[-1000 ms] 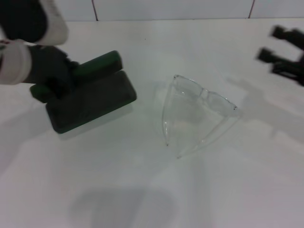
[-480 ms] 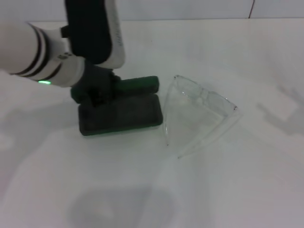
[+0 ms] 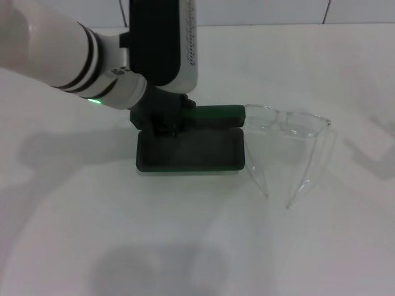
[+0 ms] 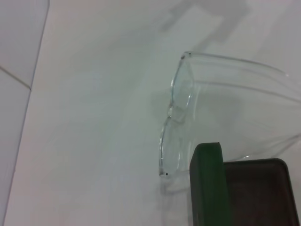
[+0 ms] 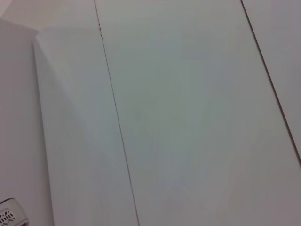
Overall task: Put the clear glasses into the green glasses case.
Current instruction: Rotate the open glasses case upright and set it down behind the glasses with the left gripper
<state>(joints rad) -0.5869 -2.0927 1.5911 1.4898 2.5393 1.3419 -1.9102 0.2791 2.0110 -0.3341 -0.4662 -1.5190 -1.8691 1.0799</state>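
The green glasses case [image 3: 191,151] lies open in the middle of the white table, its dark lining facing up and its green lid [image 3: 213,114] standing along the far side. My left gripper [image 3: 163,120] is shut on the lid's left end. The clear glasses [image 3: 290,123] rest just right of the case, lens at the far side and arms pointing toward me, touching the case's right end. In the left wrist view the clear glasses [image 4: 176,122] lie right beside the lid [image 4: 209,188]. My right gripper is out of view.
The white table [image 3: 185,246] stretches bare in front of the case. A tiled wall [image 3: 247,11] runs along its far edge. The right wrist view shows only white wall panels [image 5: 188,117].
My left arm has moved the case to the right until it met the glasses, which shifted right and turned. The right gripper has left the head view.
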